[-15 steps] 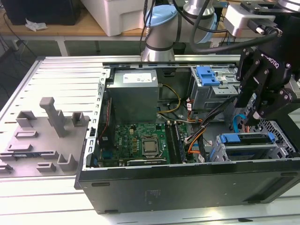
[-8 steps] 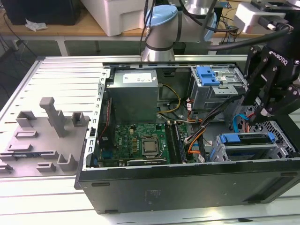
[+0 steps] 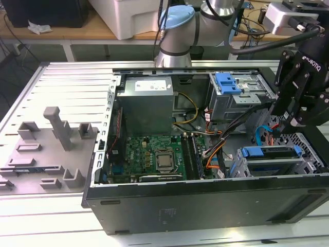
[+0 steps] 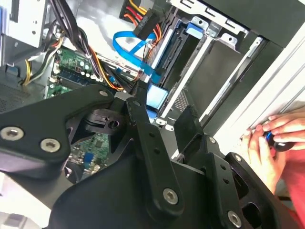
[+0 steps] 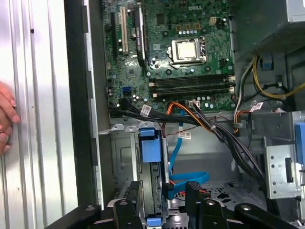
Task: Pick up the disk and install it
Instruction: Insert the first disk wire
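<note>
The disk (image 3: 270,165) lies in the drive bay at the case's front corner, on the exterior view's right, with its blue carrier bracket (image 3: 262,152) along its top edge. The first wrist view shows it edge-on, with the blue bracket tab (image 5: 147,143) standing up from the bay. My black gripper (image 3: 285,126) hangs just above that bay. Its two fingers are apart, one on each side of the disk's edge (image 5: 164,200). One finger (image 5: 135,202) is close beside the disk and the other (image 5: 193,195) stands off from it. The gripper is open.
The open computer case (image 3: 205,206) holds a motherboard (image 3: 154,154), a grey power supply (image 3: 146,103), a silver cage with a blue clip (image 3: 229,82), and loose cables (image 3: 221,149) beside the bay. A person's hands hold a small dark object over the table. A grey fixture (image 3: 56,128) stands on the exterior view's left.
</note>
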